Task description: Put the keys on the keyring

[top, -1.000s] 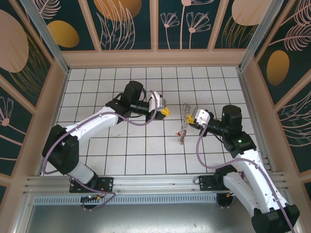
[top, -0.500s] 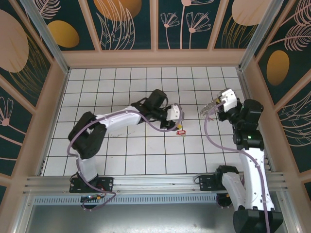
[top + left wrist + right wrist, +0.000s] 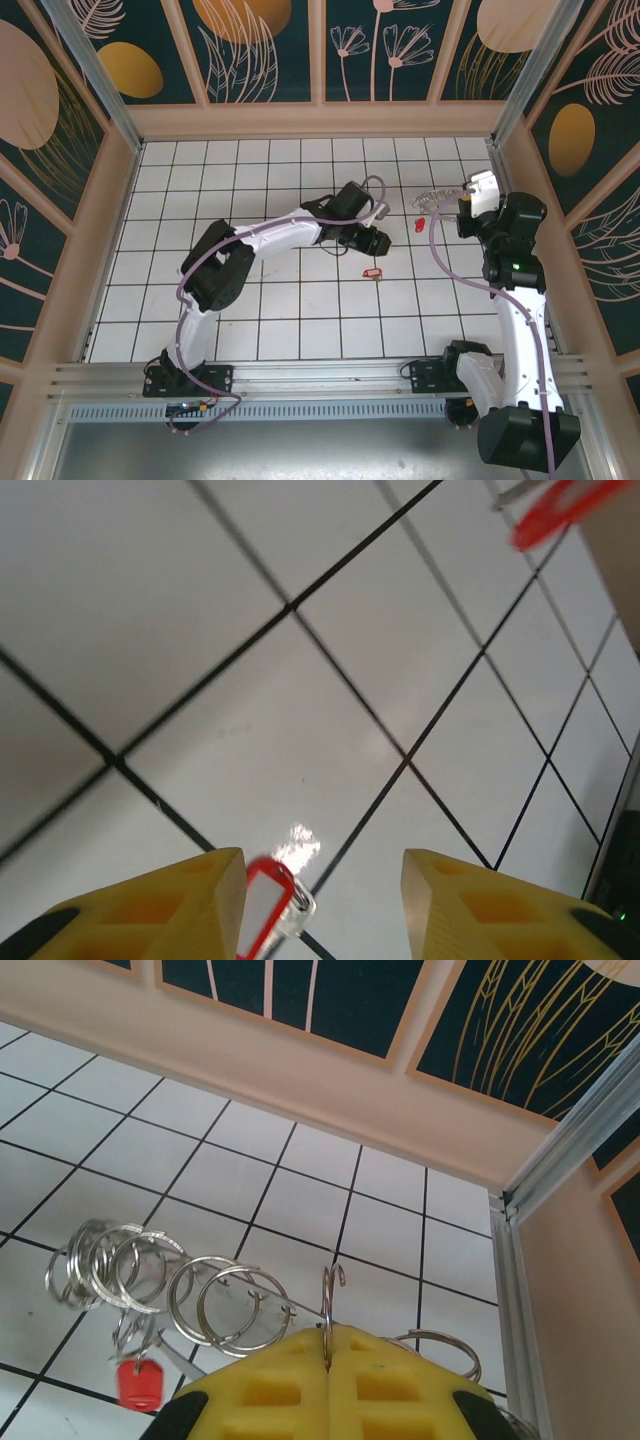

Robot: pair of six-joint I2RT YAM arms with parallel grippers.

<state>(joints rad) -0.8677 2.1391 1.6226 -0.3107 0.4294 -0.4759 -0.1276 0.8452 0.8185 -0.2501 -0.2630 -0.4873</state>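
The right fingers (image 3: 270, 1390), pinched shut on the keyring (image 3: 225, 1305), hold it above the tabletop (image 3: 270, 300) at the upper right of the overhead frame. It is strung out leftward from the grip, its long axis roughly level. One red key (image 3: 140, 1382) dangles from it, apparently already threaded. A second key (image 3: 371, 271) lies loose at centre frame, long axis running left to right, under the left fingers (image 3: 190, 905), which stand apart and grip nothing. That key looks still to be done.

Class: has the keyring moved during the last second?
Yes. The keyring, held by the right gripper, shifted from mid-floor toward the right wall.
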